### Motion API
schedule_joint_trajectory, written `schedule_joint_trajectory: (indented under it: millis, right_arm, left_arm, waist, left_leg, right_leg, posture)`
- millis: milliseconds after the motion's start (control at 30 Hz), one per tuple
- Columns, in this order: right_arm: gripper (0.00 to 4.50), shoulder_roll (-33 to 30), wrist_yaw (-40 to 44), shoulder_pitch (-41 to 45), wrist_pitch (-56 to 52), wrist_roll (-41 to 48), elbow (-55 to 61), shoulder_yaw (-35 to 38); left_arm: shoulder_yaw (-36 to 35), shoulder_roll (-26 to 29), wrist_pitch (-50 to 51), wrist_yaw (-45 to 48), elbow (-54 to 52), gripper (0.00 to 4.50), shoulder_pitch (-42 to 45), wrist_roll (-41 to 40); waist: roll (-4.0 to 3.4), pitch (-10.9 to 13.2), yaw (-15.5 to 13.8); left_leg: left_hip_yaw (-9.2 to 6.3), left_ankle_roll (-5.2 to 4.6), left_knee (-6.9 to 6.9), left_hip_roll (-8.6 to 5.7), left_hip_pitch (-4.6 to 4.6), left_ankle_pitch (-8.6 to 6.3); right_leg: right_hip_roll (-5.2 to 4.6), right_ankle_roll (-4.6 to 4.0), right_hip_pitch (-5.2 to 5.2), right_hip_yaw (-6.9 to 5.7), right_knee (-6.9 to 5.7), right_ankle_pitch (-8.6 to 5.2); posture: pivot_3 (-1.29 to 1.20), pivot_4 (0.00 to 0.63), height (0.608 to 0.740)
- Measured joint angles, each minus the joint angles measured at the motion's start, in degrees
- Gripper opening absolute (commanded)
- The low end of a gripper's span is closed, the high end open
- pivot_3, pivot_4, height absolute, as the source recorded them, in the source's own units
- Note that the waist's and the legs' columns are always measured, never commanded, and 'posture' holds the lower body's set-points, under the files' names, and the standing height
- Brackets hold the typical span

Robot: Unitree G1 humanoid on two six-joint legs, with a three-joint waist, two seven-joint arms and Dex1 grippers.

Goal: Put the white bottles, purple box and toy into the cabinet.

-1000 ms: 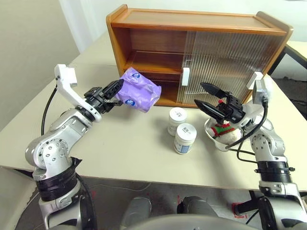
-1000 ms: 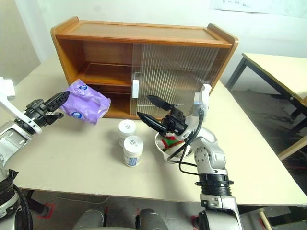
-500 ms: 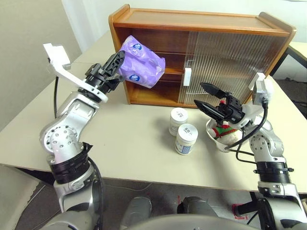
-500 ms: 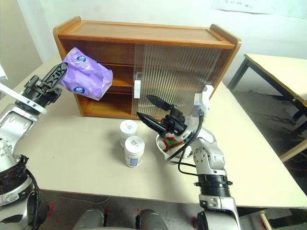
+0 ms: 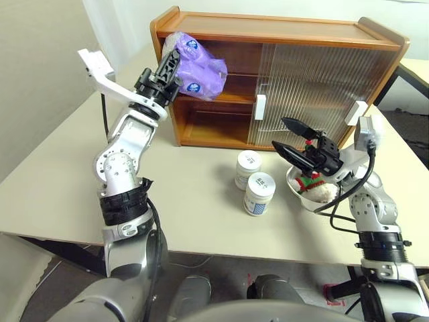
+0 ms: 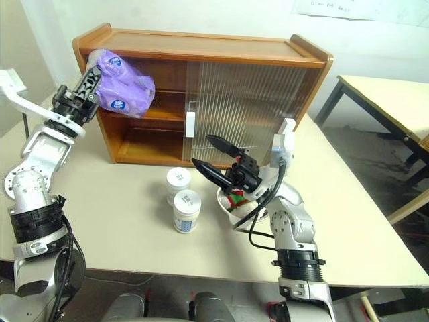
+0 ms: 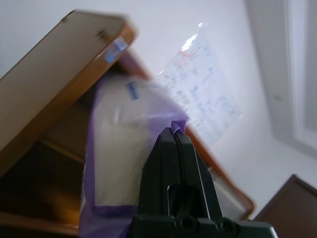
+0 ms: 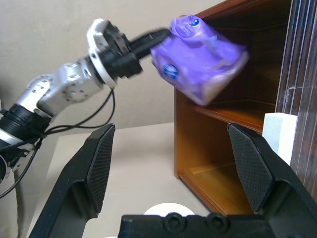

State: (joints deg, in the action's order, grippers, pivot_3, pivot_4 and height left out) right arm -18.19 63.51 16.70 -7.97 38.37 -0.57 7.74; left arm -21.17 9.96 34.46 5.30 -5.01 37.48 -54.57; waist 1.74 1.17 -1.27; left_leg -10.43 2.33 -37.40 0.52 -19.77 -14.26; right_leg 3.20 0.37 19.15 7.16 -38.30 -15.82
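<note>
While the left end effector [image 5: 167,67] pinches the purple box [image 5: 196,66] up at the cabinet [image 5: 281,40]'s open top-left shelf, presumably to slide it in, the right end effector [image 5: 295,139] hangs spread near the toy [image 5: 314,182].

A pale table in a plain white room

The beige table [image 6: 120,221] has a smooth top; its near edge runs across the bottom of the head views, and its far left corner reaches toward a white wall [image 6: 201,13]. On this wall, high on the right, hangs a sheet of paper [image 6: 338,7] with small print. To the right, well apart from the first table, stands a second table [image 6: 385,94] of the same pale colour on dark legs. The floor [image 6: 375,188] between them is grey. On the left is a cream wall [image 5: 40,60], and beside it a brighter white strip, perhaps a curtain [image 5: 107,27]. The light is soft and even.
</note>
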Motion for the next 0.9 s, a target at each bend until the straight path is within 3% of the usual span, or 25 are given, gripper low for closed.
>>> schedule_joint_trajectory:
  millis: [300, 900]
  right_arm:
    - [4.5, 0.0, -0.6, -0.1, 0.5, 0.0, 0.3, 0.1]
    - [4.5, 0.0, -1.2, -1.9, 0.7, 0.2, 2.2, 0.1]
  left_arm:
    - [1.4, -2.0, -4.3, 2.7, 10.1, 0.01, 4.6, 4.9]
    - [0.6, -4.7, -12.3, 0.1, 16.7, 0.01, 5.3, 12.7]
  waist:
    - [0.05, 0.0, 0.5]
    - [0.07, 0.1, 1.5]
  left_leg:
    - [0.0, -0.24, -0.34, -0.06, -0.17, -0.24]
    - [0.01, -0.41, -0.39, -0.11, -0.2, -0.42]
  right_leg:
    - [-0.02, 0.03, -0.01, 0.02, 0.09, -0.02]
    - [-0.02, 0.32, -0.11, 0.07, 0.16, -0.23]
  posture:
    - [-0.08, 0.0, 0.74]
    - [-0.07, 0.0, 0.74]
